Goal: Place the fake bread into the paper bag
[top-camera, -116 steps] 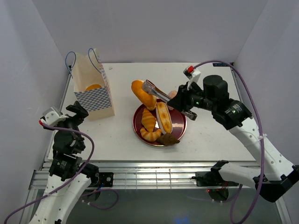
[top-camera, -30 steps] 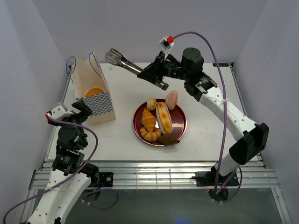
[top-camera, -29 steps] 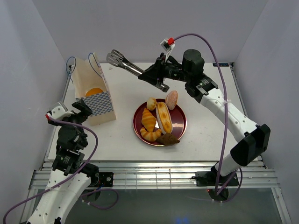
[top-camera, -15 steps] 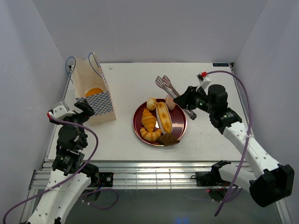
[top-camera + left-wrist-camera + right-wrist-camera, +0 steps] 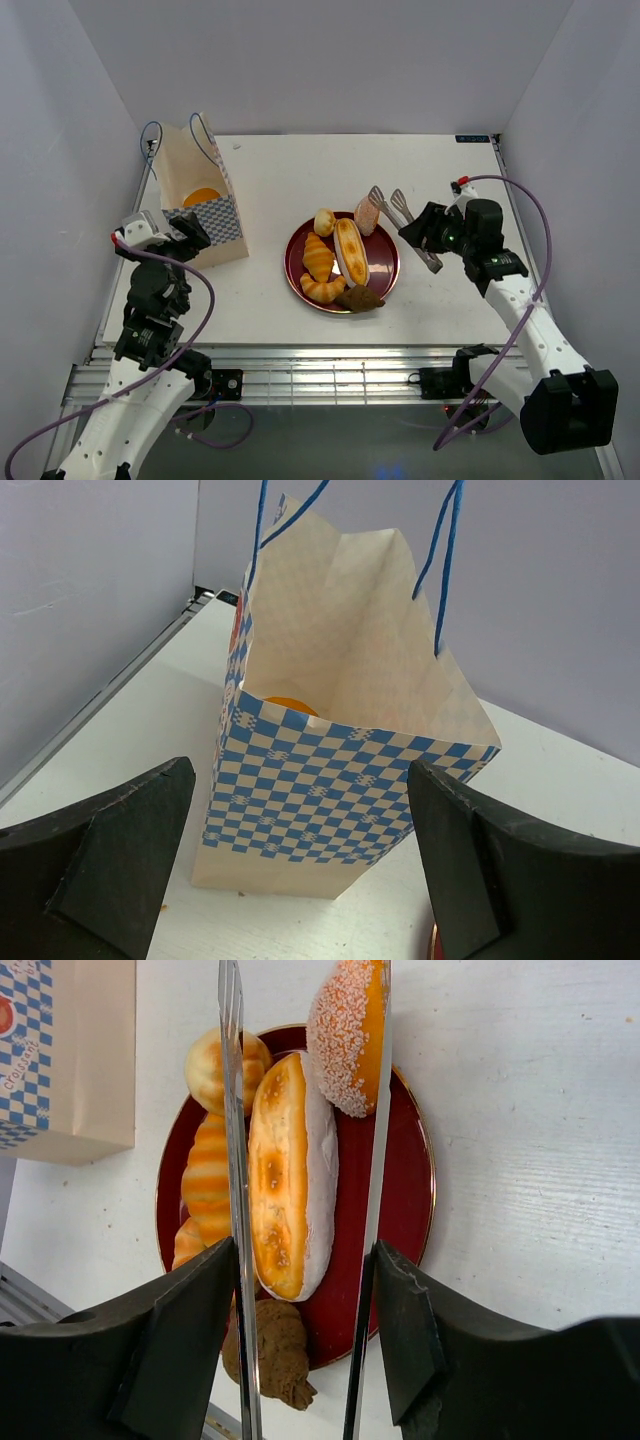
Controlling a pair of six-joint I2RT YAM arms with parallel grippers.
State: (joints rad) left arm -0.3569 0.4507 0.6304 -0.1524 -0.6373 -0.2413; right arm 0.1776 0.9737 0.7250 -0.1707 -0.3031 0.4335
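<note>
The paper bag (image 5: 200, 205) stands open at the far left with an orange bun (image 5: 202, 195) inside. It also shows in the left wrist view (image 5: 320, 780), and the bun (image 5: 283, 706) lies at its bottom. My left gripper (image 5: 300, 880) is open and empty just in front of the bag. My right gripper (image 5: 432, 240) is part open around metal tongs (image 5: 395, 210). The tongs are spread and empty over the pinkish bun (image 5: 350, 1030) and the oblong roll (image 5: 290, 1180). A round bun (image 5: 210, 1065), a croissant (image 5: 207, 1185) and a dark brown piece (image 5: 280, 1345) also lie on the plate.
The dark red plate (image 5: 385, 270) sits mid-table, right of the bag. The bag's blue cord handles (image 5: 445, 560) stand up above its mouth. White walls close in the table at the left, back and right.
The right arm carried a bun in the tongs to the bag, then swung the empty tongs back right to the plate. The left gripper shifted slightly towards the bag.
</note>
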